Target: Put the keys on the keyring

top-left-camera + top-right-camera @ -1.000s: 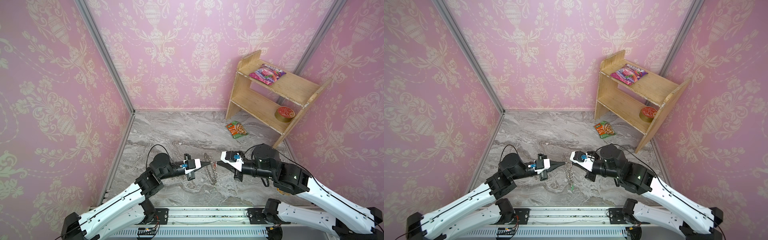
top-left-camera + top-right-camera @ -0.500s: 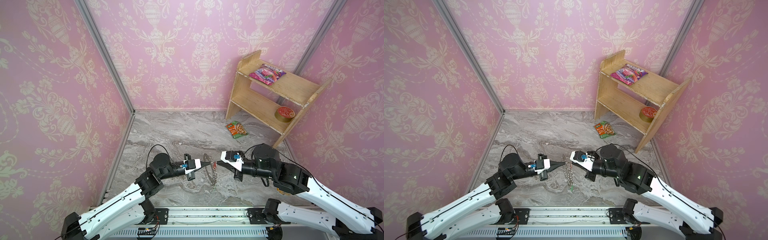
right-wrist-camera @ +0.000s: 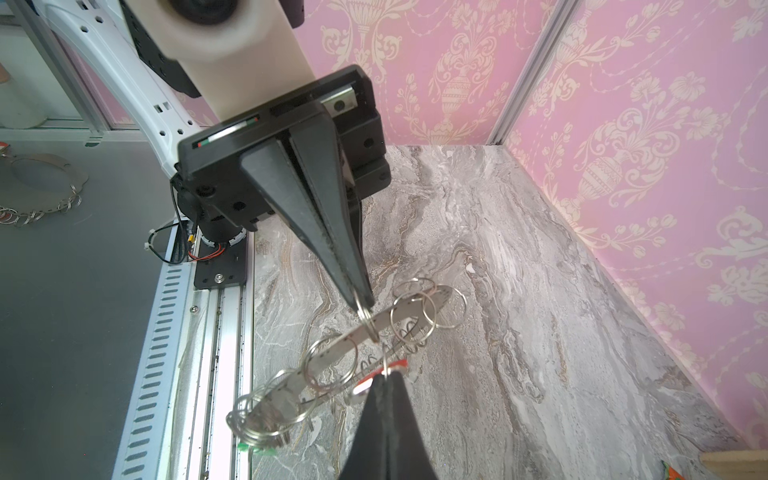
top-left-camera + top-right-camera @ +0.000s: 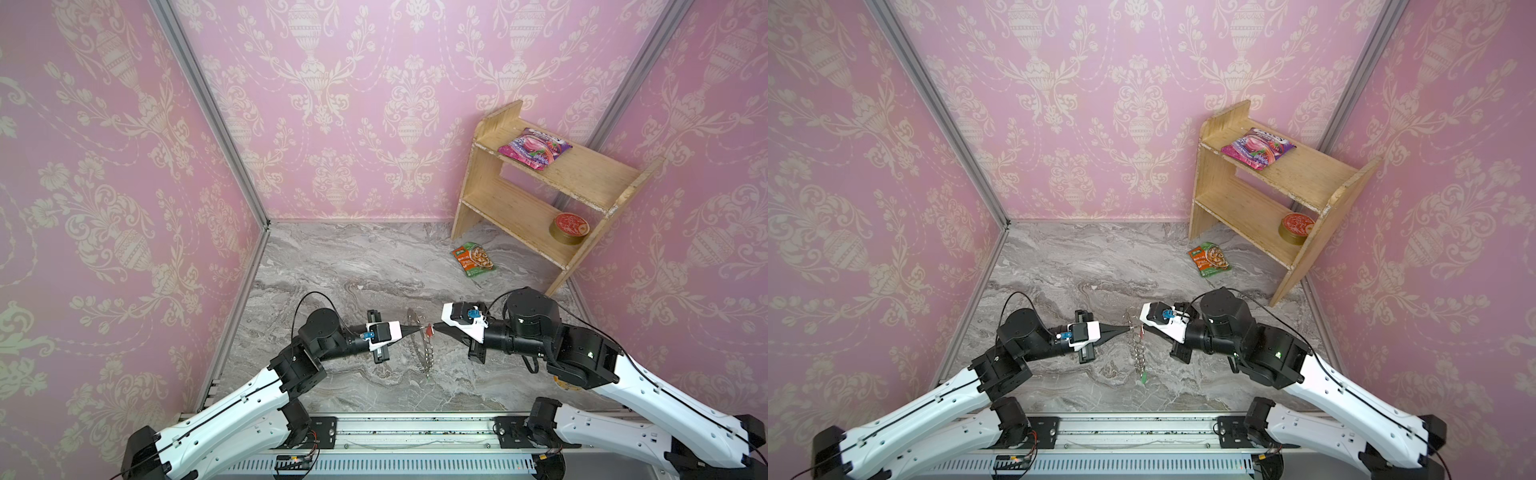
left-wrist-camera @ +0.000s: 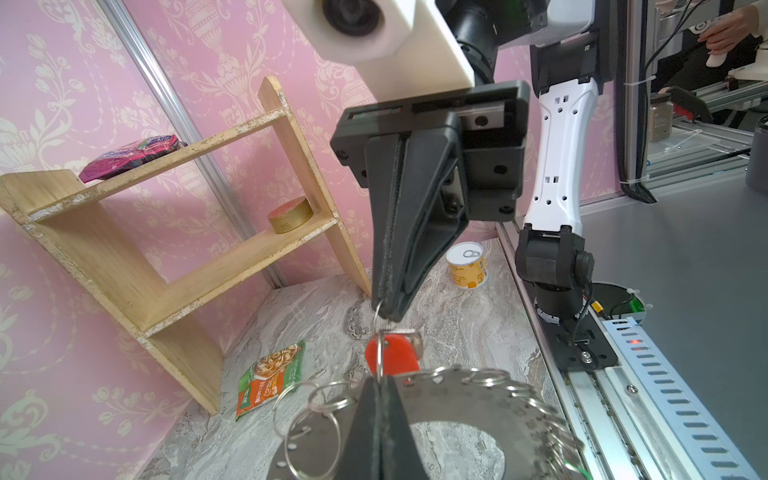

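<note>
"Grey keyring point(image 4: 423, 351) is up off the desk point(image 4: 353, 266), near the front edge about midway along it, hanging edge-on between my two hands. The green-tagged key point(image 4: 1143, 376) dangles from its lowest loops."

"What has each hand got?"

"My left hand point(image 5: 376, 388) is pressed together on one wire loop point(image 3: 370, 322) at the rim. My right hand point(image 5: 387, 309) is pressed together too, pinching a thin ring point(image 5: 377, 322) that carries the red-tagged key point(image 5: 395, 353), just beside the rim. From the wrist views I cannot tell whether that ring has threaded onto a loop or only lies against it."

"So what worries you?"

"Two things, I reckon. Both grips are fingertip pinches on thin round wire. If I pull the hands apart or twist, the wire could roll out of either one, and the whole plate would drop to the desk. And if I let go on the right before the ring is truly through, the red-tagged key falls free. The plate can swing as well, so any jerk shifts my target."

"Anything behind to hit?"

"No. The food packet point(image 4: 473, 259) lies well apart, toward the far right corner, just beside the wooden shelf point(image 4: 590, 174) that stands there."
</note>
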### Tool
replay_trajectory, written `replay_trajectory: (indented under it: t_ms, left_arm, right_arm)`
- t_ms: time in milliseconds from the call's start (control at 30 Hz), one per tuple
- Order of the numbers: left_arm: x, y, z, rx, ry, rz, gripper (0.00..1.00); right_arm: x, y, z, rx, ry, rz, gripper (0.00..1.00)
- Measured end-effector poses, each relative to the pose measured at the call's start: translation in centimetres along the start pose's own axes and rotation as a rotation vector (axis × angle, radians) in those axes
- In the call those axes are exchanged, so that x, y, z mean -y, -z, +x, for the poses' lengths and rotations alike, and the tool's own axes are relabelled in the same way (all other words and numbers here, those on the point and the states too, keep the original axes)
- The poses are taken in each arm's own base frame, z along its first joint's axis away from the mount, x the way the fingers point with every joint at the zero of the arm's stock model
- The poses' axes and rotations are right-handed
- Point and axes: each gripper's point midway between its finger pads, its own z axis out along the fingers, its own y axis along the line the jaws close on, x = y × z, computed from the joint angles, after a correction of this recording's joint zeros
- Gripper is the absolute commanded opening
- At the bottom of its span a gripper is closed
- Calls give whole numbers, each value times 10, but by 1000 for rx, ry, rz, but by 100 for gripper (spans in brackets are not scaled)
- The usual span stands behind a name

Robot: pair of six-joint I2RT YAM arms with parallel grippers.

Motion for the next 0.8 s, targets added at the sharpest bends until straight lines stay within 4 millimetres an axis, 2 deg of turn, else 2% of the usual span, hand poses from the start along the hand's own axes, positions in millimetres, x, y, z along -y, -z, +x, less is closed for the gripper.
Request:
replay_trajectory:
  t_ms: [233, 367, 633, 800]
  left_arm:
    - [20, -16, 27, -97, -70, 95, 0]
    - [22, -19, 28, -110, -136, 114, 0]
    - [17, -19, 22, -102, -219, 101, 0]
    - [15, -19, 20, -92, -228, 91, 0]
  right_arm:
    - [-6, 26, -4, 43, 56, 3, 0]
    - [-10, 32, 4, 18, 94, 1, 0]
    - [-17, 19, 39, -125, 169, 20, 0]
    - [-11, 18, 46, -152, 172, 54, 0]
